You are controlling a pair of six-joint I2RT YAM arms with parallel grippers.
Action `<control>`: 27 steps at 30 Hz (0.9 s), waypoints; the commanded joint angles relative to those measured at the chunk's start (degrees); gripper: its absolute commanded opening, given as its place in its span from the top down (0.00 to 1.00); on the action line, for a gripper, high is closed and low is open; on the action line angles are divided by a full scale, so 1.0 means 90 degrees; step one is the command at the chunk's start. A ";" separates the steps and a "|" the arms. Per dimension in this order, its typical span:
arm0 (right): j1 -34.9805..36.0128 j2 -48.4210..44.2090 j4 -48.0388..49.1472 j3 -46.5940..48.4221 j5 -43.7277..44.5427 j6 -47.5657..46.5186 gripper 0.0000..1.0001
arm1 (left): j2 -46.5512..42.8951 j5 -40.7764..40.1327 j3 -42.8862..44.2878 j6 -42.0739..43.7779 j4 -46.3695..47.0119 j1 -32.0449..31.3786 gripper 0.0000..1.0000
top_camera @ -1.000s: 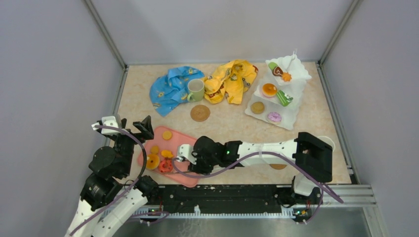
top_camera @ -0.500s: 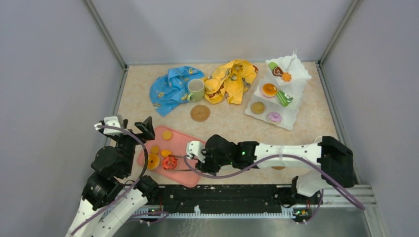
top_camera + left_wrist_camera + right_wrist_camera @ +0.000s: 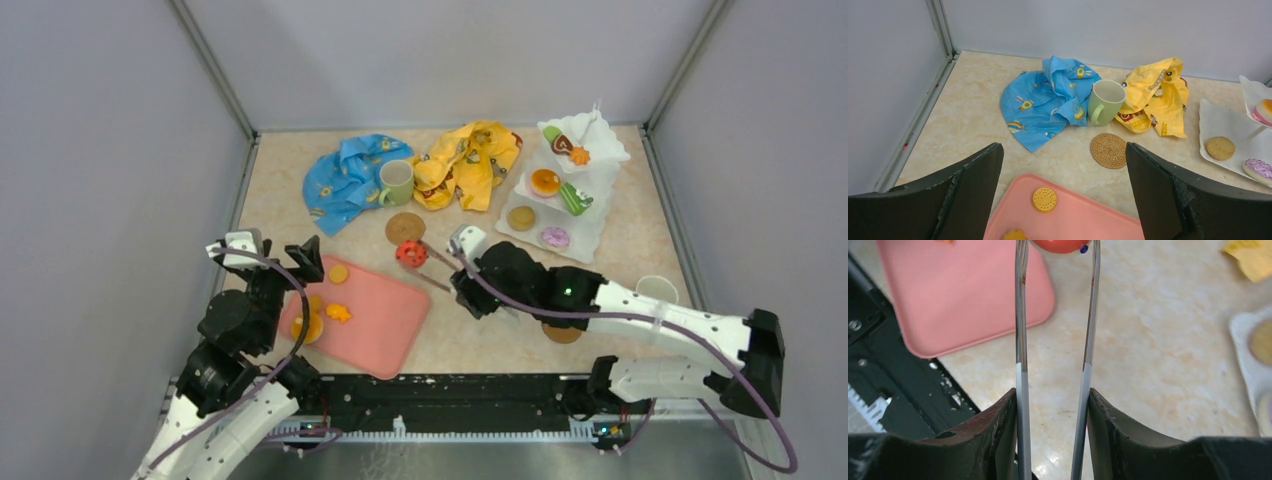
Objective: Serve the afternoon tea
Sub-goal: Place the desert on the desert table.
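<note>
The right gripper (image 3: pixel 1053 405) is closed on a pair of thin metal tongs (image 3: pixel 1020 340), and the tong tips pinch a red donut (image 3: pixel 410 253). The donut hangs clear of the tray (image 3: pixel 385 320), just beside the near edge of a coaster (image 3: pixel 405 229) and well apart from the stand (image 3: pixel 583 243). The left gripper (image 3: pixel 1063 147) is spread wide with nothing in it.

The donut is likely a light, hard toy with a smooth, rounded rim, so two narrow blades across it could let it swivel or pop out. A hold across its widest part, kept level, looks safest. The springy tongs add sway at the tips.

Being round, the donut has no long axis. The wrist view cuts off all but its lower edge, so whether it lies flat or stands on edge cannot be told. The tongs' long axis runs from the gripper out toward the far left, tips leading, away from the stand.
</note>
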 commanded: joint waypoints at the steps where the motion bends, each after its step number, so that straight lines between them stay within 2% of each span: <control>1: -0.0595 -0.0926 -0.0770 0.0352 0.0835 0.0654 0.65 | 0.0133 0.0248 -0.0278 -0.0129 0.0382 0.0018 0.01; 6: -0.1290 -0.1408 -0.1404 0.1096 0.1464 0.0492 0.65 | 0.0133 0.0446 -0.0540 -0.0090 0.0435 0.0023 0.01; 13: -0.2103 -0.1388 -0.2173 0.2176 0.1902 0.0151 0.65 | 0.0156 0.0533 -0.0544 -0.0062 0.0340 0.0016 0.01; 18: -0.2215 -0.1488 -0.2146 0.2597 0.1920 -0.0060 0.65 | 0.0058 0.0530 -0.0582 -0.0022 0.0369 0.0024 0.01; 27: -0.2240 -0.1528 -0.2713 0.3423 0.2590 -0.0059 0.64 | 0.0036 0.0569 -0.0595 -0.0012 0.0381 0.0017 0.01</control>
